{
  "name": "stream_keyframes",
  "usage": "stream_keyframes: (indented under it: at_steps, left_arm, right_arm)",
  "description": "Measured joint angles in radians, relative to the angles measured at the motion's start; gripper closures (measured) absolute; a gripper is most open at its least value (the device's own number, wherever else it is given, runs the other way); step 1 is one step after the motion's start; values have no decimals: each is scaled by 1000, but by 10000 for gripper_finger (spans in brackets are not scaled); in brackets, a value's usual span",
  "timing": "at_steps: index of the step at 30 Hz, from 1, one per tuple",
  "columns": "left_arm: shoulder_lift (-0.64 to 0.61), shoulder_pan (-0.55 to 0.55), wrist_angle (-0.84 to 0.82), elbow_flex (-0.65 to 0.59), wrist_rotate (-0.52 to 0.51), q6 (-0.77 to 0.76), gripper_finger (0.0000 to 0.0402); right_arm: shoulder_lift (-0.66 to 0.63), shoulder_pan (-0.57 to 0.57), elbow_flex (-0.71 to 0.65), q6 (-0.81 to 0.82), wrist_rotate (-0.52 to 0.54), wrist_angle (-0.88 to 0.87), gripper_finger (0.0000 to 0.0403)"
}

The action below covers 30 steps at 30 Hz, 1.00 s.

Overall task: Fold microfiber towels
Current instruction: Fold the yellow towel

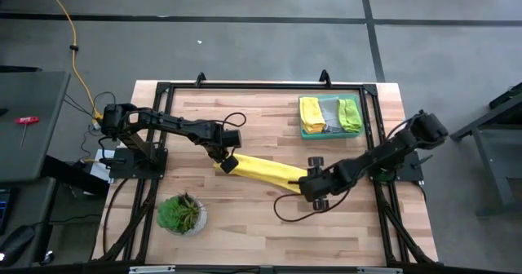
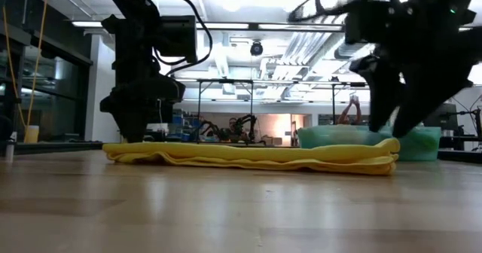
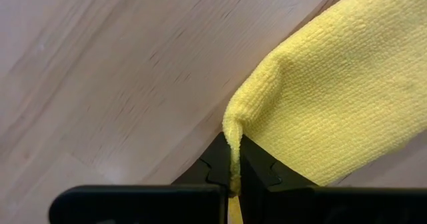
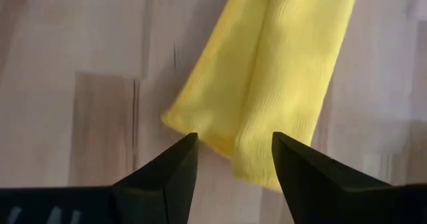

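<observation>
A yellow microfiber towel, folded into a long narrow strip, lies flat on the wooden table between my two grippers. My left gripper points down at the strip's left end and is shut on it. My right gripper hovers open just over the strip's right end, with a finger on either side and nothing between them. In the low view the strip spans from my left gripper to my right gripper. My left gripper pinches a small raised edge at the towel's left end between its two fingers, which come from above and point down. One layer or several, I cannot tell. The towel runs away from the fingers and lies slack on the table.
A green tray at the far right holds folded yellow, grey and lime cloths. A small potted plant stands near the front left. The black frame rails run round the table's edges.
</observation>
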Motion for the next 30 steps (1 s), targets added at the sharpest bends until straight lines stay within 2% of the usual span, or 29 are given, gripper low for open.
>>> stream_keyframes:
  at_steps: [5, 14, 18, 23, 30]
  left_arm:
    - [0, 0, 3, 0, 0, 4, 400]
    - [0, 0, 6, 0, -3, 23, 400]
    - [0, 0, 6, 0, -4, 23, 400]
    - [0, 0, 6, 0, -4, 23, 400]
    - [0, 0, 5, 0, -4, 23, 400]
  right_arm:
    - [41, 9, 20, 26, 15, -96, 220]
    - [45, 9, 24, 29, 40, -93, 221]
    - [45, 9, 24, 32, 71, -93, 244]
    - [45, 9, 24, 28, 51, -93, 287]
    - [45, 9, 24, 50, 18, -92, 299]
